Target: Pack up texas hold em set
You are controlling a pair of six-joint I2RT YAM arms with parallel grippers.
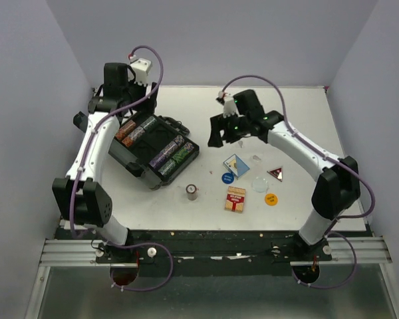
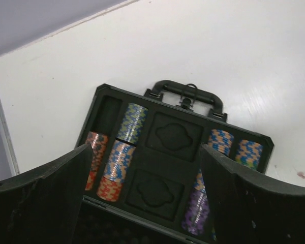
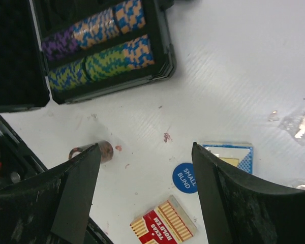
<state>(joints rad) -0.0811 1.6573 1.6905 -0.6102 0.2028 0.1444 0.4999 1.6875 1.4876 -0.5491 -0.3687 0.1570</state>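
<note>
Fingers of the left gripper [image 2: 146, 168] frame its wrist view, spread wide and empty, above the open black case [image 1: 138, 169]. It lies on the left half of the white counter [image 1: 299, 113], its handle [image 2: 185, 94] toward the far right. Rows of poker chips [image 1: 175, 151] fill the outer channels, flanking two moulded central recesses. Right gripper [image 3: 145, 152], likewise open and holding nothing, hangs over loose items right of the case: a short brownish cylinder [image 1: 192, 192], blue deck [image 1: 236, 165], red deck [image 1: 237, 199], blue button [image 1: 227, 177], clear button [image 1: 260, 183] and orange button [image 1: 271, 199].
</note>
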